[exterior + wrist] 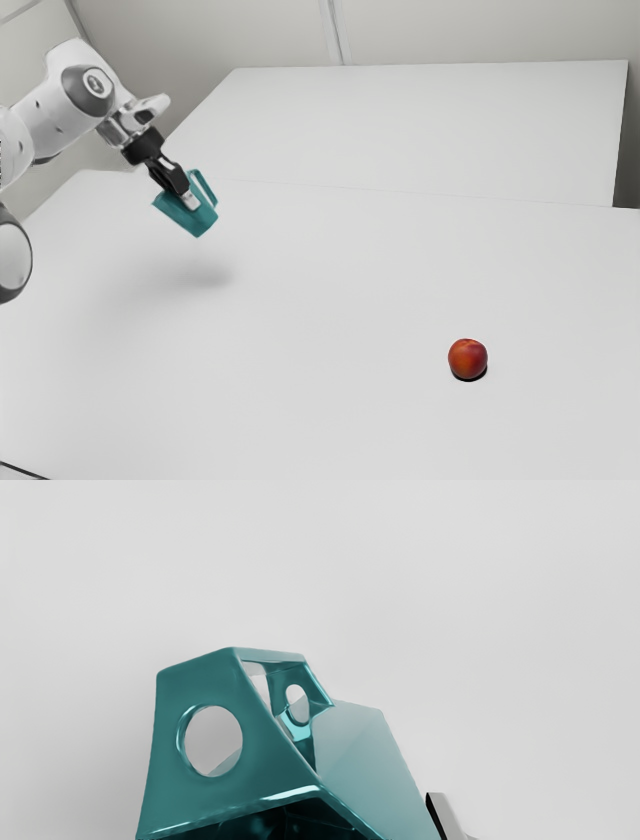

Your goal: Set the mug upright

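our gripper grasps the mug, tilted above the tabletop toward its far corner at the exterior view's left. a weak grip could drop it; releasing at this tilt could topple it. the tabletop is plain white, a reddish fruit on it, pale walls behind.

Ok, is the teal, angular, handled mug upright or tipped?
Tipped: the mug hangs slanted in the black two-finger claw, its shadow apart below on the white table.
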Controlling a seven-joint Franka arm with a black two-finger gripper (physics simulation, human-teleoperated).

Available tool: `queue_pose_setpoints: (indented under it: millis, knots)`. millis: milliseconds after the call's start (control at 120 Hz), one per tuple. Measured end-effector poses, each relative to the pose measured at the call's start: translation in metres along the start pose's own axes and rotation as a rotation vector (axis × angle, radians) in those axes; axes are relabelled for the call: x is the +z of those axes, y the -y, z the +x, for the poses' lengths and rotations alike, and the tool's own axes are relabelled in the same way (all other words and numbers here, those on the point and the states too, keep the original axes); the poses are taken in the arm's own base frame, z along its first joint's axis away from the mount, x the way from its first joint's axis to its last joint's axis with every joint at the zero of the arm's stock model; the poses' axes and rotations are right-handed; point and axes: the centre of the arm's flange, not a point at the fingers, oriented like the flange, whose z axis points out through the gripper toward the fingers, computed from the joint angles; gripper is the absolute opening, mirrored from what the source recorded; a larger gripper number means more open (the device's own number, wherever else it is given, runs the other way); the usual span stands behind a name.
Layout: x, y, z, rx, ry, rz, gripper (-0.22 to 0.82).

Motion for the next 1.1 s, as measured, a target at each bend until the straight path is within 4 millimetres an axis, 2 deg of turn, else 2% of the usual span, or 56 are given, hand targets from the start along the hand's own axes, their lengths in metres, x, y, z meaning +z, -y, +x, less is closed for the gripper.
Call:
queue_pose_setpoints:
  millis: [67, 158, 242, 300, 667, 942, 983, 1100]
  knots:
    - [0.004, -0.017, 0.017, 0.036, 0.082, 0.139, -0.14]
    - [0.023, -0.024, 0.031, 0.05, 0.143, 0.288, -0.15]
    - [0.05, -0.02, 0.033, 0.042, 0.174, 0.376, -0.15]
    - [0.061, -0.016, 0.032, 0.022, 0.175, 0.418, -0.15]
    - [0.105, 0.003, 0.028, -0.13, 0.147, 0.487, -0.15]
    - [0.127, 0.013, 0.026, -0.209, 0.147, 0.494, -0.15]
    - [0.128, 0.014, 0.026, -0.218, 0.145, 0.495, -0.1]
    - [0.131, 0.015, 0.026, -0.24, 0.142, 0.495, 0.16]
